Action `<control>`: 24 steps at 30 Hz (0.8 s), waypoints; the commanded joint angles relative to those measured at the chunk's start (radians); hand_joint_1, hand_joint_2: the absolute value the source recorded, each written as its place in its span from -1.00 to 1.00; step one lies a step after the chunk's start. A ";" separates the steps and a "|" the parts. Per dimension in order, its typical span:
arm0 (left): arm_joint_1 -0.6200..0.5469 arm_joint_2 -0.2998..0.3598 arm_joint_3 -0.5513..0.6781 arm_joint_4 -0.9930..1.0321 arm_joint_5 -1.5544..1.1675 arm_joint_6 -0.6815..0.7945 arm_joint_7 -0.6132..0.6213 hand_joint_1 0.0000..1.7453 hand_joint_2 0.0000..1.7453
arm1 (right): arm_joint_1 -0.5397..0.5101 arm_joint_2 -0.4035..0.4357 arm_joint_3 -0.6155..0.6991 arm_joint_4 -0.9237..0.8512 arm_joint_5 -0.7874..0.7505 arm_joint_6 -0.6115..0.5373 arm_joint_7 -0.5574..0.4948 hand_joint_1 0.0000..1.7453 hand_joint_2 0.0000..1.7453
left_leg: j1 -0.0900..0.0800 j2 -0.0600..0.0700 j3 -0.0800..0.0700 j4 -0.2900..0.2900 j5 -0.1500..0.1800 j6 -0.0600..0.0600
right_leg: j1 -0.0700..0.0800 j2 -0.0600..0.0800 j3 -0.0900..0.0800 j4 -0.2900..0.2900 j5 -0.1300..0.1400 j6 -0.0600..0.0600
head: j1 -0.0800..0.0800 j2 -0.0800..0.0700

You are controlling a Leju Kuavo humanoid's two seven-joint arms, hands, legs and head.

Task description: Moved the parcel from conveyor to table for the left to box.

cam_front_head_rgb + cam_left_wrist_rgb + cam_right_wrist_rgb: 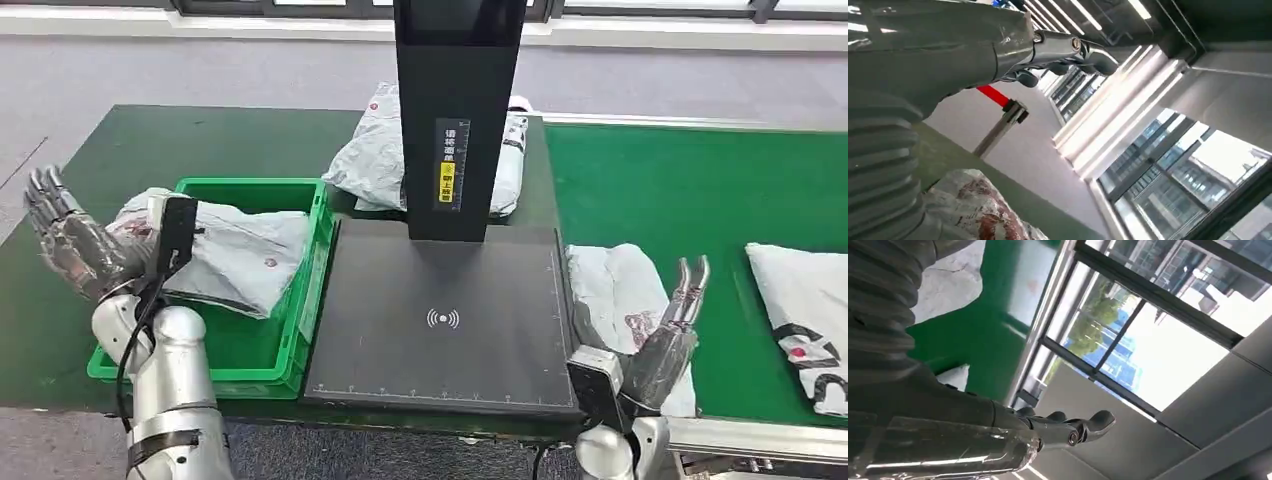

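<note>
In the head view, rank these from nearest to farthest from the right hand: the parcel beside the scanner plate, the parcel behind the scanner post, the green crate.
1. Parcel beside the scanner plate: directly by the right hand, on the conveyor.
2. Parcel behind the scanner post: farther back, toward the middle.
3. Green crate: far left, across the plate.

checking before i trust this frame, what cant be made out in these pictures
- Parcel behind the scanner post, head view: its middle is hidden by the post.
- Parcel at the right edge, head view: cut off by the picture's edge.
- Parcel in the green crate, head view: partly covered by the left hand.
- Yellow label on the post: print too small.
</note>
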 commanded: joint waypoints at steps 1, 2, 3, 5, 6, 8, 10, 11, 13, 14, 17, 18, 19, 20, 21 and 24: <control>-0.138 0.126 -0.225 0.555 -0.144 0.014 0.330 -1.00 1.00 | 0.011 0.035 -0.150 -0.002 0.024 0.021 0.028 -1.00 1.00 | -0.001 -0.012 0.004 -0.005 0.004 0.003 | 0.001 -0.014 0.008 -0.004 -0.001 -0.004 | 0.001 0.000; -0.109 0.120 -0.242 0.491 -0.114 0.039 0.319 -1.00 1.00 | 0.014 0.040 -0.154 -0.007 0.025 0.024 0.025 -1.00 1.00 | -0.001 -0.015 0.001 -0.002 0.003 0.003 | 0.000 -0.015 0.009 -0.001 -0.002 -0.001 | 0.000 0.000; -0.098 0.123 -0.259 0.479 -0.117 0.005 0.322 -1.00 1.00 | 0.016 0.043 -0.158 -0.011 0.027 0.021 0.025 -1.00 1.00 | 0.001 -0.011 0.001 -0.001 0.002 0.004 | 0.002 -0.012 0.009 -0.002 -0.002 -0.002 | 0.000 0.000; -0.057 0.112 -0.295 0.372 -0.097 -0.020 0.327 -1.00 1.00 | 0.020 0.048 -0.167 -0.021 0.024 0.022 0.023 -1.00 1.00 | 0.000 -0.004 0.001 -0.001 0.001 0.004 | 0.001 -0.005 0.005 -0.001 0.000 -0.002 | 0.000 0.000; -0.045 0.111 -0.301 0.342 -0.100 -0.008 0.327 -1.00 1.00 | 0.022 0.050 -0.168 -0.026 0.024 0.021 0.022 -1.00 1.00 | 0.000 -0.002 0.002 -0.002 0.001 0.004 | 0.001 -0.003 0.006 -0.002 0.001 -0.004 | 0.000 0.000; -0.016 0.114 -0.358 0.263 -0.105 -0.135 0.342 -1.00 1.00 | 0.034 0.050 -0.176 -0.045 0.023 0.019 0.026 -1.00 1.00 | 0.000 0.001 0.004 -0.003 0.000 0.003 | 0.000 -0.001 0.005 -0.002 0.000 -0.004 | 0.000 0.000; 0.001 0.124 -0.380 0.223 -0.133 -0.142 0.380 -1.00 1.00 | 0.047 0.050 -0.177 -0.064 0.019 0.021 0.029 -1.00 1.00 | 0.000 -0.001 0.002 -0.002 0.000 0.003 | 0.001 -0.002 0.005 -0.001 0.000 -0.004 | 0.000 0.000; -0.001 0.133 -0.391 0.222 -0.135 -0.231 0.379 -1.00 1.00 | 0.054 0.050 -0.178 -0.074 0.017 0.018 0.031 -1.00 1.00 | 0.001 -0.002 0.003 -0.003 0.000 0.003 | 0.002 -0.003 0.006 -0.002 0.000 -0.004 | 0.000 0.000; -0.011 0.140 -0.397 0.234 -0.146 -0.265 0.385 -1.00 1.00 | 0.061 0.050 -0.179 -0.087 0.015 0.021 0.033 -1.00 1.00 | 0.001 -0.003 0.002 -0.002 0.000 0.003 | 0.002 -0.004 0.005 -0.001 -0.001 -0.003 | 0.000 0.000; -0.014 0.140 -0.397 0.235 -0.147 -0.265 0.386 -1.00 1.00 | 0.062 0.050 -0.179 -0.087 0.015 0.022 0.034 -1.00 1.00 | 0.000 -0.003 0.001 -0.001 0.000 0.003 | 0.001 -0.003 0.004 0.000 -0.001 -0.002 | 0.000 0.000; -0.031 0.148 -0.405 0.280 -0.154 -0.309 0.378 -1.00 1.00 | 0.064 0.050 -0.177 -0.091 0.015 0.020 0.037 -1.00 1.00 | 0.001 -0.002 0.002 -0.002 0.000 0.003 | 0.002 -0.003 0.005 -0.002 0.000 -0.004 | 0.000 0.000; -0.035 0.150 -0.408 0.289 -0.156 -0.317 0.377 -1.00 1.00 | 0.065 0.050 -0.178 -0.092 0.015 0.020 0.037 -1.00 1.00 | 0.000 -0.002 0.001 -0.002 0.000 0.003 | 0.001 -0.003 0.004 -0.001 0.000 -0.003 | 0.000 0.000; -0.039 0.149 -0.401 0.290 -0.148 -0.296 0.376 -1.00 1.00 | 0.067 0.050 -0.177 -0.096 0.013 0.019 0.037 -1.00 1.00 | 0.000 -0.003 0.002 -0.002 0.001 0.003 | 0.001 -0.003 0.005 -0.002 0.000 -0.003 | 0.000 0.000; -0.029 0.143 -0.386 0.258 -0.124 -0.241 0.372 -1.00 1.00 | 0.070 0.050 -0.175 -0.100 0.013 0.018 0.038 -1.00 1.00 | 0.000 -0.003 0.001 -0.001 0.001 0.002 | 0.001 -0.003 0.004 -0.001 0.000 -0.002 | 0.000 0.000; -0.012 0.138 -0.374 0.212 -0.105 -0.187 0.368 -1.00 1.00 | 0.072 0.050 -0.173 -0.102 0.014 0.016 0.041 -1.00 1.00 | 0.000 -0.003 0.001 -0.001 0.000 0.002 | 0.001 -0.003 0.004 -0.001 0.000 -0.003 | 0.000 0.000; 0.055 0.125 -0.361 0.059 -0.063 -0.138 0.353 -1.00 1.00 | 0.065 0.050 -0.168 -0.094 0.017 0.009 0.045 -1.00 1.00 | 0.000 0.001 0.003 -0.002 0.000 0.003 | 0.001 0.000 0.004 -0.002 0.000 -0.004 | 0.000 0.000</control>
